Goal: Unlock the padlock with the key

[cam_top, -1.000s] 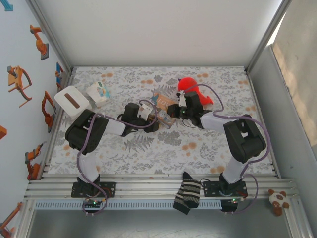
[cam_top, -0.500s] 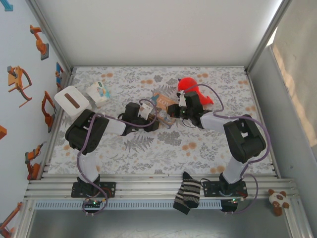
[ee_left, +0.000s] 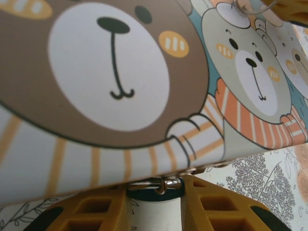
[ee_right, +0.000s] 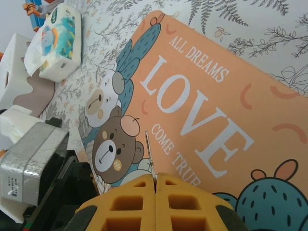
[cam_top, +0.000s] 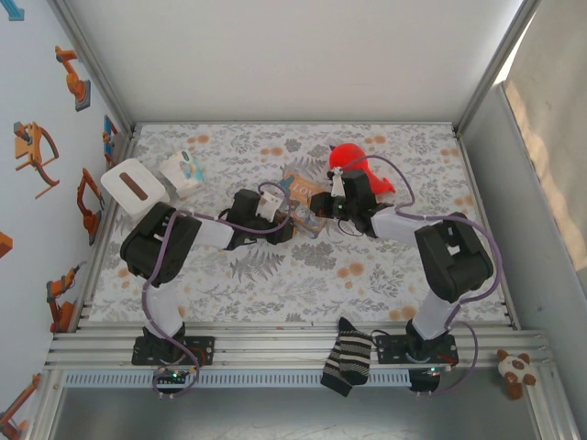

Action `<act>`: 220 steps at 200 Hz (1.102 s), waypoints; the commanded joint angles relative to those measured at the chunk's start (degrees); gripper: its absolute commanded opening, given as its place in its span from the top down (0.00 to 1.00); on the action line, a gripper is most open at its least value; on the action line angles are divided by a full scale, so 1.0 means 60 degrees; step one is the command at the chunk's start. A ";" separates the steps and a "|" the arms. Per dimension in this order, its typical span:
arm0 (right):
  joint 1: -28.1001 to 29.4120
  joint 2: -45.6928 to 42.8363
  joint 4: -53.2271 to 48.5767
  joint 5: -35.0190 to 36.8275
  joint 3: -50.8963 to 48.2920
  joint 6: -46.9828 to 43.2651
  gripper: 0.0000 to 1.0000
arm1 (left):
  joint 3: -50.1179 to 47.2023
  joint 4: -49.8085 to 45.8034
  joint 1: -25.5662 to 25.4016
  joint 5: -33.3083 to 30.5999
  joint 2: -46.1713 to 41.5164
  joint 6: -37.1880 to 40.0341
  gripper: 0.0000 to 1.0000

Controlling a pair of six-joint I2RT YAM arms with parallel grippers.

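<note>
**Padlock pinched at the tin's edge, key poised over the lid**

The padlock (ee_left: 166, 191) is a small dark body with a bright shackle. It sits at the edge of the tin (ee_left: 110, 86), just under the bear-printed face. The left gripper (ee_left: 154, 199) has a yellow finger against each side of it, pinching it. I judge this is to stop the lock swinging or turning when the key goes in. The keyhole is hidden, so which way it faces cannot be told.

The right gripper (ee_right: 155, 185) is pressed together on the key (ee_right: 148, 153). The key's thin blade stands out past the fingertips, over the lid near the bears. Gripping it by the head leaves the blade free to enter.

From above, both grippers meet at the tin in mid-table (cam_top: 303, 266), very close to each other. The red toy (cam_top: 353, 160) sits just behind the right arm, and the tissues (ee_right: 55, 33) lie well off to the left. Open room lies on the near side, toward the bases. The key probably has to come past the lid's edge to reach the lock, and the risk is fingers knocking together there.
</note>
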 commanded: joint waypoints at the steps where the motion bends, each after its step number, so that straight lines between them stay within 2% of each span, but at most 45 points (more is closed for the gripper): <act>1: 0.0066 -0.0890 0.0071 0.0217 -0.0110 -0.0310 1.00 | 0.0294 -0.1097 -0.0100 0.0169 -0.0568 -0.0460 0.73; 59: 0.0277 -0.3598 -0.0718 0.0841 -0.1920 -0.1633 1.00 | 0.0810 -0.2384 -0.0189 0.0492 -0.1242 -0.1643 0.79; 113: 0.1612 -0.5584 -0.0573 0.1864 -0.4057 -0.2629 1.00 | 0.1648 -0.3348 -0.0306 0.1150 -0.1246 -0.2376 0.80; 165: 0.2695 -0.5686 0.0864 0.3222 -0.5427 -0.3174 1.00 | 0.2127 -0.3904 -0.0334 0.1419 -0.1290 -0.2798 0.80; 220: 0.3338 -0.4443 0.1933 0.4091 -0.5464 -0.3403 1.00 | 0.2261 -0.3927 -0.0365 0.1587 -0.1355 -0.3199 0.80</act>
